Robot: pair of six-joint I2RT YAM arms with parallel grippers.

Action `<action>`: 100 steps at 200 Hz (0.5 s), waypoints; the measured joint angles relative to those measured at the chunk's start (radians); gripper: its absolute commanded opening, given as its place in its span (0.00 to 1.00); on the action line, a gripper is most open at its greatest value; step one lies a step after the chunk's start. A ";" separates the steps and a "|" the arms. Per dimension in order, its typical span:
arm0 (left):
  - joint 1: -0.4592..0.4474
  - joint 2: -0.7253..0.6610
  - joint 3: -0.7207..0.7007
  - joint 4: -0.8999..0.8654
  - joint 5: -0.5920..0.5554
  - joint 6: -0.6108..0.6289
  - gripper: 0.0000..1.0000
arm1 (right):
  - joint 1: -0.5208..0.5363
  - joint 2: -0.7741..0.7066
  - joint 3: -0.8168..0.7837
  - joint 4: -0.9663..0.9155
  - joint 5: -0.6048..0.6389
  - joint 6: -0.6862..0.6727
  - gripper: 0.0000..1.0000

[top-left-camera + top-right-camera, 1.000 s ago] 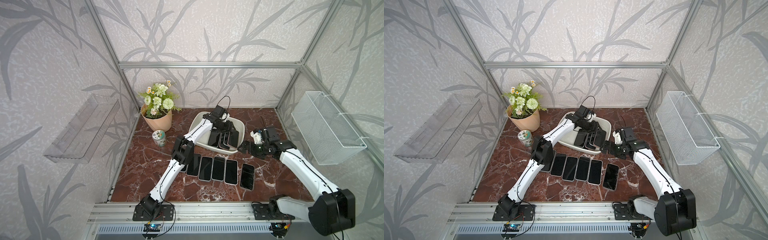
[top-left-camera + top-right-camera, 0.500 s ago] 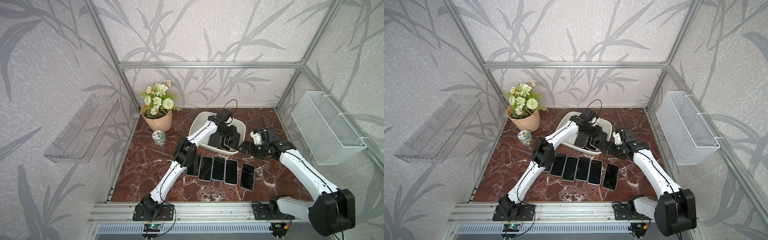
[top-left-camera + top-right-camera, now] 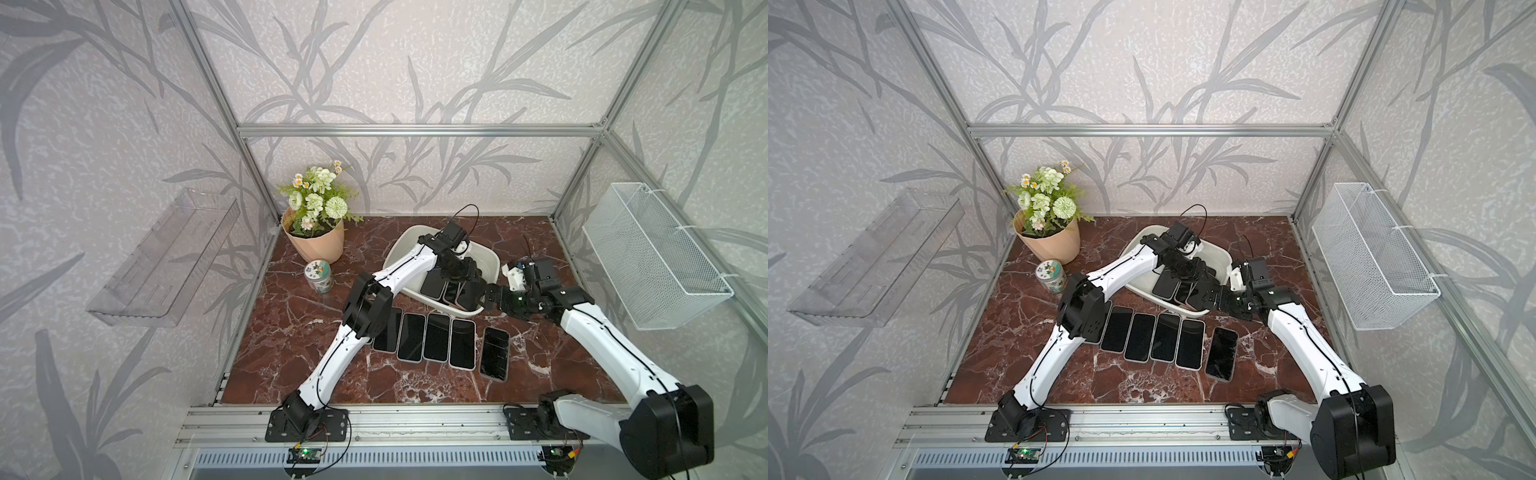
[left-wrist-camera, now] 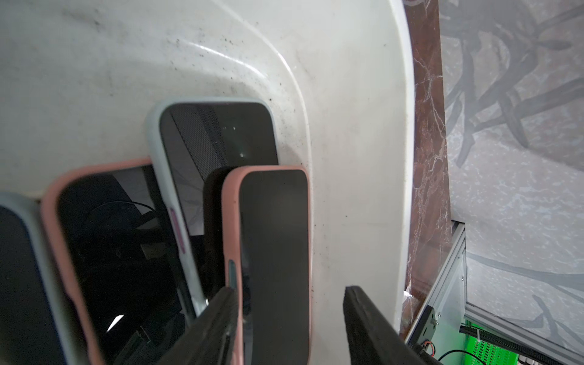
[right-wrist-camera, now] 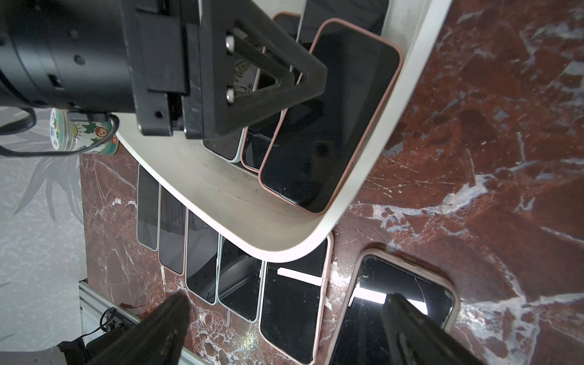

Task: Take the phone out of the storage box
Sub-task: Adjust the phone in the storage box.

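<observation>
Phones number at least ten. Six lie face up on the table (image 3: 270, 340) in a row (image 5: 202, 252) just in front of the box (image 3: 491, 257): five side by side and a sixth (image 3: 494, 353) slightly apart at the right end. The right wrist view shows all six. In both top views the left arm's elbow (image 3: 368, 303) hides the leftmost.

The one box stands toward the table's back edge, right of centre. At its front end at least four more phones (image 4: 104, 237) lie overlapping. The left wrist view shows two in pink cases and two in pale blue-grey ones. Whether a dark shape between them is a fifth, I cannot tell.

The left gripper (image 4: 289, 290) reaches down into the box and straddles the pink phone (image 4: 275, 234) that lies along the box's wall. Its two fingers (image 4: 215, 322) stand partly apart. One is at the phone's side and the other stands clear of the opposite side, so nothing is clamped.

The right gripper (image 5: 284, 301) hovers over the table off the box's front right corner, above the sixth phone. Its two fingers are spread wide and hold nothing.

One flowerpot (image 3: 318, 245) stands in the table's back left corner, with one tin (image 3: 318, 276) just in front of it. One clear tray (image 3: 162, 257) hangs on the left wall and one wire basket (image 3: 652, 257) on the right wall.
</observation>
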 measured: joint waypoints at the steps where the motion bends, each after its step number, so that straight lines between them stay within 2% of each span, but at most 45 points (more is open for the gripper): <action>1: 0.000 0.000 0.000 -0.003 -0.003 0.002 0.60 | 0.000 0.000 0.000 0.000 0.000 0.000 0.99; 12: 0.005 -0.009 0.000 -0.029 -0.040 0.024 0.63 | 0.000 0.000 0.000 0.002 0.000 0.000 0.99; 42: 0.028 -0.043 0.000 -0.118 -0.167 0.096 0.65 | 0.000 0.000 0.000 0.003 -0.002 0.000 0.99; 63: 0.076 -0.068 0.001 -0.174 -0.249 0.149 0.65 | 0.000 0.002 -0.003 0.014 -0.011 0.003 0.99; 100: 0.175 -0.065 0.027 -0.271 -0.311 0.218 0.63 | 0.000 0.058 -0.005 0.052 -0.063 0.025 0.99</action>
